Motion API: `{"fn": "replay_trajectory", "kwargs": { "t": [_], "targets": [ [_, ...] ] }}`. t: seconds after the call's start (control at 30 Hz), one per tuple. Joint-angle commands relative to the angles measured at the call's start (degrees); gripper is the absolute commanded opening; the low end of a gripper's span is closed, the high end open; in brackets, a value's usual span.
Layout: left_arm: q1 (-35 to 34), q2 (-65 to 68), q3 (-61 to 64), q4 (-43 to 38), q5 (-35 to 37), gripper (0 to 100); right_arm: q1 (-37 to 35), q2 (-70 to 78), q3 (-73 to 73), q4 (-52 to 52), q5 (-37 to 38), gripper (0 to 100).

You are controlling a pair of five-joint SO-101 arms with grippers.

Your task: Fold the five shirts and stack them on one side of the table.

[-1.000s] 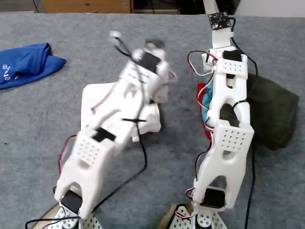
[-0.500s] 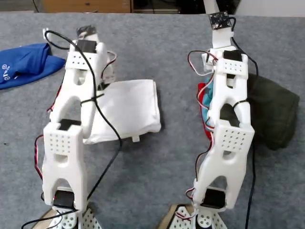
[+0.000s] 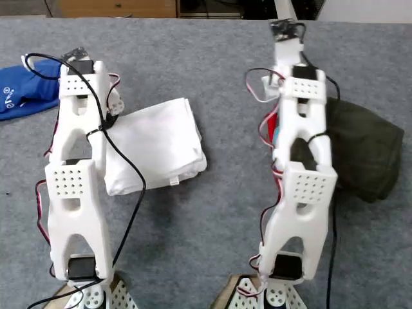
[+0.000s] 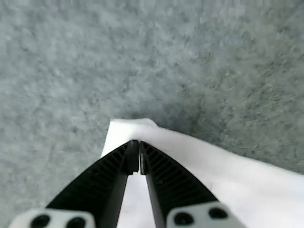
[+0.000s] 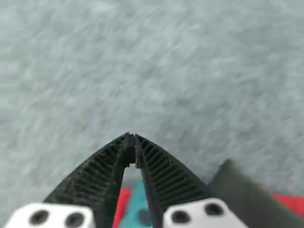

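Tightly closed, left gripper (image 4: pixel 138 156) on corner of white shirt (image 4: pixel 228 175).

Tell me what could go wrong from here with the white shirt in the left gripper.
The left gripper pinches only a corner of the white shirt, so a pull might open the fold or slip off. The black cable lies across the shirt and may snag it. The blue shirt sits close by and could get bumped.
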Motion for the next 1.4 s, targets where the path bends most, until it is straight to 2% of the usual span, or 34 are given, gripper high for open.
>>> {"fn": "replay_trajectory", "kwargs": {
  "t": [0.0,0.13,0.23,0.4,0.6,0.77,0.87,1.1,1.37],
  "targets": [
    [2.5,-0.7,-6.8,5.5,0.5,3,-7.5,-8.0,-6.9,7.2,1.4,0.5],
    [4.7,-0.7,-10.8,10.8,0.1,3,-18.6,-10.0,-12.4,17.3,4.5,0.5],
    [2.0,-0.8,-10.8,10.9,0.1,2,-25.6,-9.6,-12.2,21.2,4.6,0.5],
    [-0.7,-4.6,-6.2,11.0,-2.0,2,-30.6,-7.3,-12.5,22.2,4.9,0.5],
    [-0.7,-12.6,7.0,9.1,-5.6,2,-30.9,-1.3,-12.6,19.6,6.6,0.5],
    [-0.7,-11.5,18.7,-3.8,-5.4,2,-27.7,8.2,-12.7,11.8,7.6,0.5],
    [0.1,-11.7,23.3,-8.9,-5.5,2,-25.1,11.2,-12.7,11.3,7.5,0.5],
    [4.2,-12.0,30.1,-14.6,-5.6,2,-24.9,9.8,-20.3,18.5,7.5,0.5],
    [3.9,-12.0,30.2,-14.9,-5.6,2,-24.7,9.2,-41.7,31.5,7.6,0.5]
  ]
}}
